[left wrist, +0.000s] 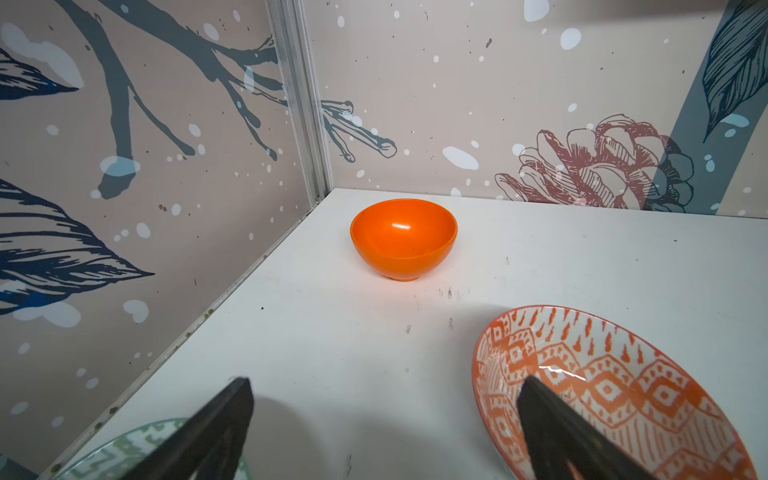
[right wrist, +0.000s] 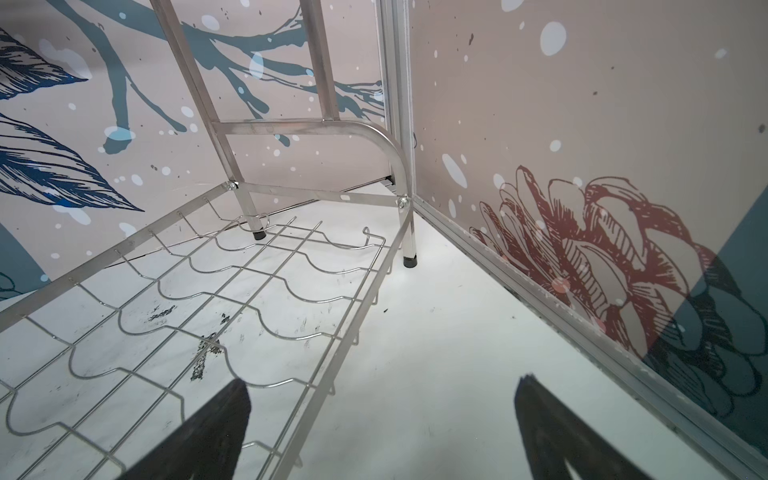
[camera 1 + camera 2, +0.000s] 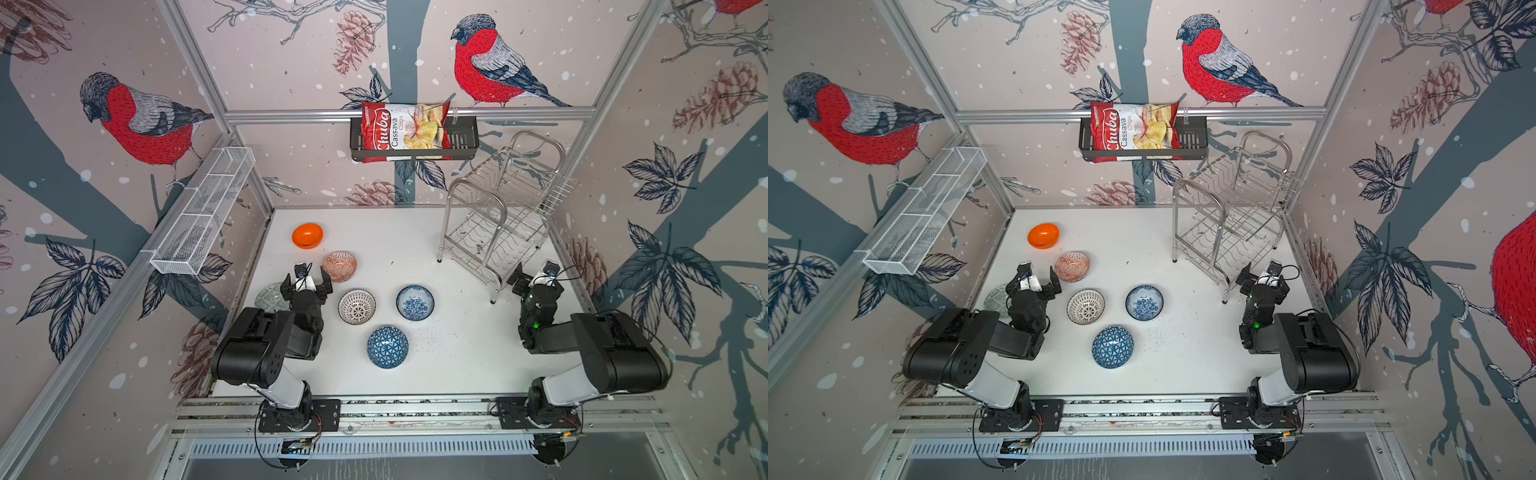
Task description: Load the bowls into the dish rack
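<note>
Nothing is loaded yet: the dish rack (image 3: pixel 498 216) stands empty at the table's (image 3: pixel 457 353) far right. All six bowls sit on the white top, left of it: orange bowl (image 3: pixel 307 235), red-white bowl (image 3: pixel 339 266), grey-green bowl (image 3: pixel 268 296), dotted bowl (image 3: pixel 357 306), blue-floral bowl (image 3: pixel 414 302) and blue-triangle bowl (image 3: pixel 387 347). Your left gripper (image 3: pixel 306 275) hovers spread wide and empty between the grey-green and red-white bowls, and your right gripper (image 3: pixel 536 276), also spread and empty, waits beside the rack's near end.

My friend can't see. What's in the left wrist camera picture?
A glossy orange bowl stands upright on a white table near the corner. Closer, the open left gripper hovers empty, between a red-white patterned bowl and the edge of a grey-green bowl.
</note>
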You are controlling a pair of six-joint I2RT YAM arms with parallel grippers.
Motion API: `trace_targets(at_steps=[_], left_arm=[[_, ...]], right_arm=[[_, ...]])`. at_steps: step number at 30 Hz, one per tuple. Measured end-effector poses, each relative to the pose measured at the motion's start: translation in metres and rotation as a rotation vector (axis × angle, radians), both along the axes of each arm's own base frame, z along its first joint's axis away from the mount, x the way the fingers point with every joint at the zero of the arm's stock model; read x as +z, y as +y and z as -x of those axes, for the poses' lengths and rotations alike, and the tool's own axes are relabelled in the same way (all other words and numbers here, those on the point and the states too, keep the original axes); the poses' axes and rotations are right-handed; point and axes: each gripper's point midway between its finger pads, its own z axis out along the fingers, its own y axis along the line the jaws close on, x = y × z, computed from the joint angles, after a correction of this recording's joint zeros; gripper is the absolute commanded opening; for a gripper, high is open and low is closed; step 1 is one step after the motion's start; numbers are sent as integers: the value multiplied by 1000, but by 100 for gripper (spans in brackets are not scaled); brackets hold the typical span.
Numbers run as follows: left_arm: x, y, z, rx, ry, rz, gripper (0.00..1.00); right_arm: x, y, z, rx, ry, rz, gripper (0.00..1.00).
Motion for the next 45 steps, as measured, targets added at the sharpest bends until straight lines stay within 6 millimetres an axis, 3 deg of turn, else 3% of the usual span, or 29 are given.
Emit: trace_targets(at_steps=[20, 27, 29, 31, 33, 35, 38, 45], left_arm=[[3, -1, 0, -2, -11, -5, 99], [6, 10, -4, 26, -11, 10, 98], [15, 8, -10, 28, -9, 10, 98], [40, 10, -21, 46, -41, 19, 98], [66, 10, -27, 55, -83, 36, 98], [77, 11, -25, 64, -91, 40, 98], [87, 6, -23, 65, -69, 38, 98], [133, -3, -23, 75, -72, 161, 98]], right_arm=[[0, -1, 0, -1, 0, 0, 100], [5, 0, 3, -3, -15, -1, 100], [4, 1, 8, -5, -15, 1, 100], [4, 4, 10, 4, -17, 5, 100], [13, 6, 13, -9, -34, 26, 100], [32, 5, 12, -36, -65, 25, 100], [58, -10, 12, -119, -120, -20, 100], [58, -44, 27, -352, -68, -147, 100]])
